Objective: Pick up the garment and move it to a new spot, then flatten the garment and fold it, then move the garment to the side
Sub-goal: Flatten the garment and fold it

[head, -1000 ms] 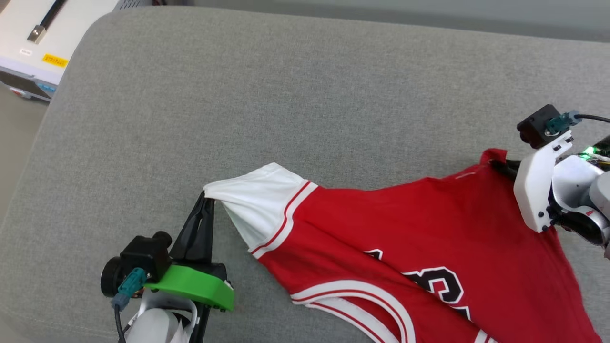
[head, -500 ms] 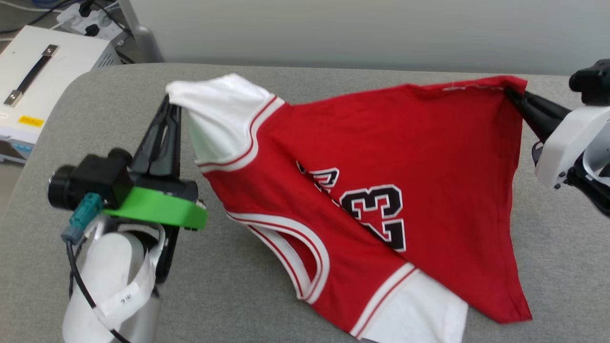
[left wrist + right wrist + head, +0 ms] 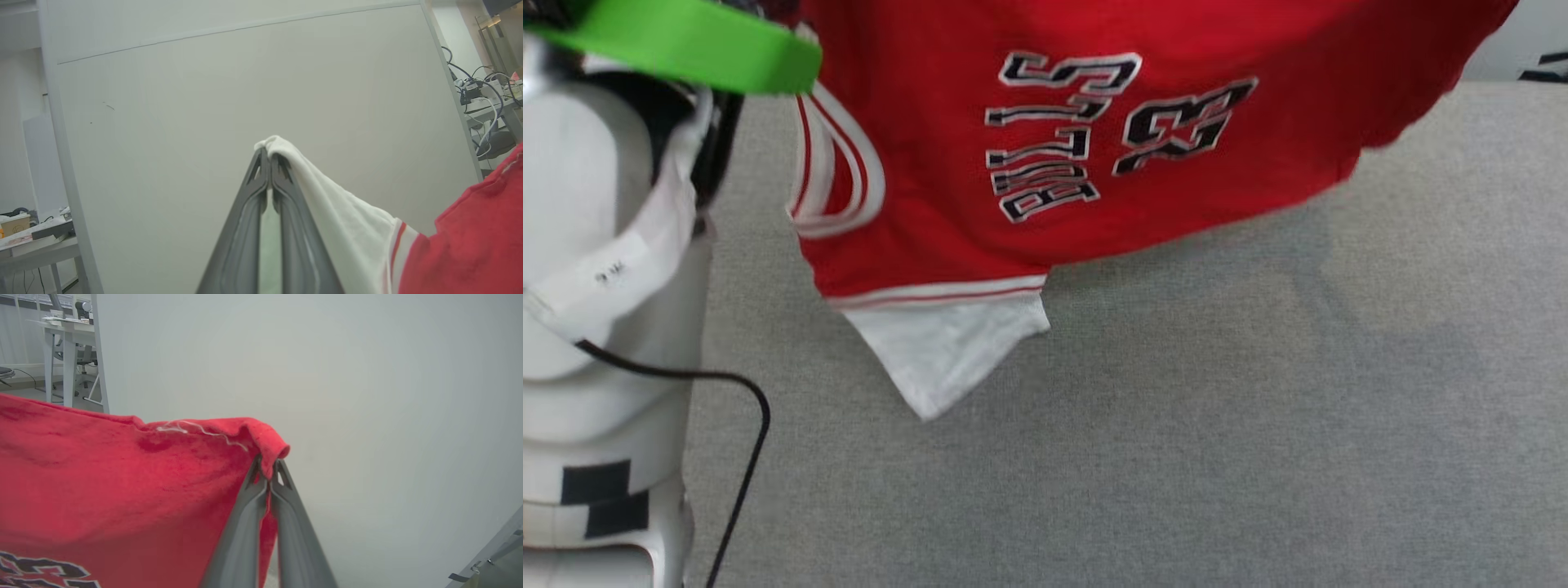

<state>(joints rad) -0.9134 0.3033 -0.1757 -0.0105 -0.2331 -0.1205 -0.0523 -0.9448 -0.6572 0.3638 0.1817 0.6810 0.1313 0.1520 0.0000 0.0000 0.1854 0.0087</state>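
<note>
Above the grey cushion [image 3: 1176,425], in the head view, the red shirt [image 3: 1176,188] hangs in the air, clear of the cushion. Its black print "BULLS 23" stands sideways, and one white sleeve [image 3: 947,359] is its lowest part. The upper part of the shirt is cut off by the top edge. At the left the pale left forearm [image 3: 596,245] with a green bracket [image 3: 686,41] stands in front of the shirt's edge and covers it. A black cable [image 3: 743,457] runs down beside the forearm.

In the left wrist view, the left jaws are pressed together at the tips and pinch the edge of the other white sleeve [image 3: 327,196]. The red body of the shirt [image 3: 470,237] falls away to the right and is cut off by the frame. Behind is a pale wall panel [image 3: 245,81]. A desk with cables [image 3: 486,110] is at the right and a table with small things [image 3: 36,241], too small to make out, is at the left.

In the right wrist view, the right jaws are also closed, gripping a corner of the red hem [image 3: 269,441], where a loose white thread [image 3: 196,430] lies. The cloth spreads to the left and hides what is behind it. A white desk [image 3: 67,330] is at the upper left.
</note>
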